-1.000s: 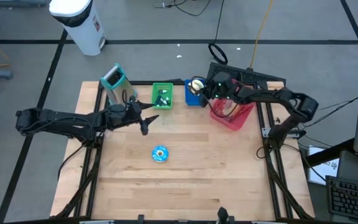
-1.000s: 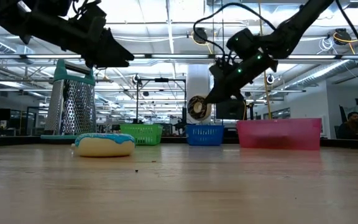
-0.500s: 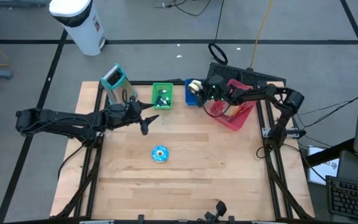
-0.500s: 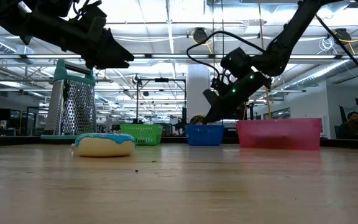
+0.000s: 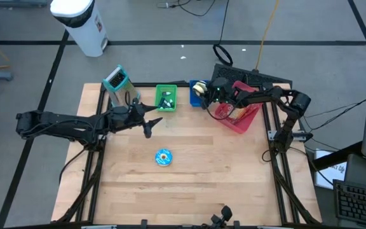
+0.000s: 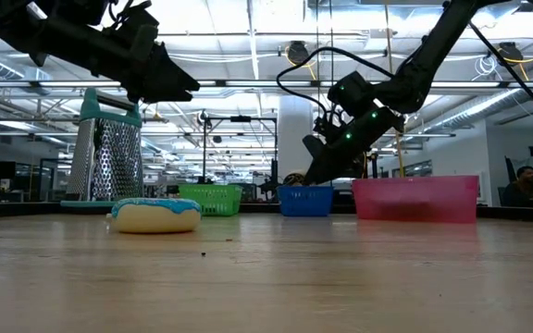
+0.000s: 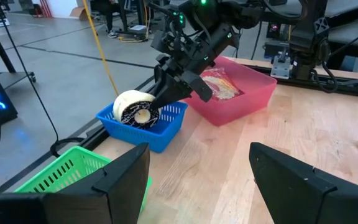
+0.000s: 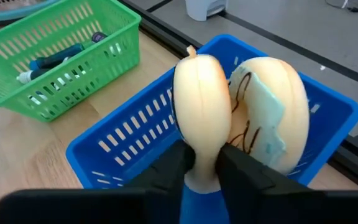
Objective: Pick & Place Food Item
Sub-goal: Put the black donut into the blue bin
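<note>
My right gripper (image 8: 207, 171) reaches into the blue basket (image 8: 123, 143) at the table's far edge, opening around a cream-coloured donut (image 8: 202, 106) that stands on edge. A second donut (image 8: 272, 118), with white icing and dark lines, leans beside it in the same basket. A blue-iced donut (image 5: 162, 157) lies flat on the wooden table, near the middle. My left gripper (image 7: 197, 186) hangs open above the table, left of centre, holding nothing. My right gripper is letting go of the cream donut's lower rim (image 8: 204, 163) between its two fingers. The fingers (image 7: 176, 87) slant down from the table's right side. The donut stands upright on edge inside the blue basket; whether it rests on the basket floor is hidden by the fingers.
A green basket (image 5: 166, 98) with small items stands left of the blue one. A pink bin (image 5: 237, 114) with a bag inside stands to its right. A metal grater (image 5: 116, 83) is at the far left. Bare wood surrounds the blue-iced donut.
My right gripper has sunk and gone a little toward the table's left, carrying the cream donut from above the blue basket's rim down into the basket. It has kept still over the last half second.
</note>
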You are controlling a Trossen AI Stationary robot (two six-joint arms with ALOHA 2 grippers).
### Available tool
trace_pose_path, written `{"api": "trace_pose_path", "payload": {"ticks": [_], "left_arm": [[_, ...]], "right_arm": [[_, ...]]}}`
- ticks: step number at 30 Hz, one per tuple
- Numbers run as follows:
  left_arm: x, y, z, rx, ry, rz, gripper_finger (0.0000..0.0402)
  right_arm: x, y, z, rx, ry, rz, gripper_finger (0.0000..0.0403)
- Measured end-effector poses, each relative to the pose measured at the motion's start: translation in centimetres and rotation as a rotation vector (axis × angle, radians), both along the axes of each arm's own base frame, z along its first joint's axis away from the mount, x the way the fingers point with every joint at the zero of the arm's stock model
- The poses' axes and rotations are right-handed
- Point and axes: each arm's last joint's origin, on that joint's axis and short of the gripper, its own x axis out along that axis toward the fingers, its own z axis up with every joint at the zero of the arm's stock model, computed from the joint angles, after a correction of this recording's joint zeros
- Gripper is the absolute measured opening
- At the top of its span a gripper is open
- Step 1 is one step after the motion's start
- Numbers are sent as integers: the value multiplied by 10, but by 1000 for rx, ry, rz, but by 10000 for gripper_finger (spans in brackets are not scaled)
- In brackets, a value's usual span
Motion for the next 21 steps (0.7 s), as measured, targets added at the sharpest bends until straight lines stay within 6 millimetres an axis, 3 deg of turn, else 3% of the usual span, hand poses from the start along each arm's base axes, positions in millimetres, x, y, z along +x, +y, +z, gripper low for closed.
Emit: {"api": "trace_pose_path", "payload": {"ticks": [10,21], "left_arm": [[0,0,0,-2,-1,1,278],[0,0,0,-5,-2,1,278]], "right_arm": [[0,0,0,-34,20,21,158],[10,12,4,-239,142,-47,159]]}}
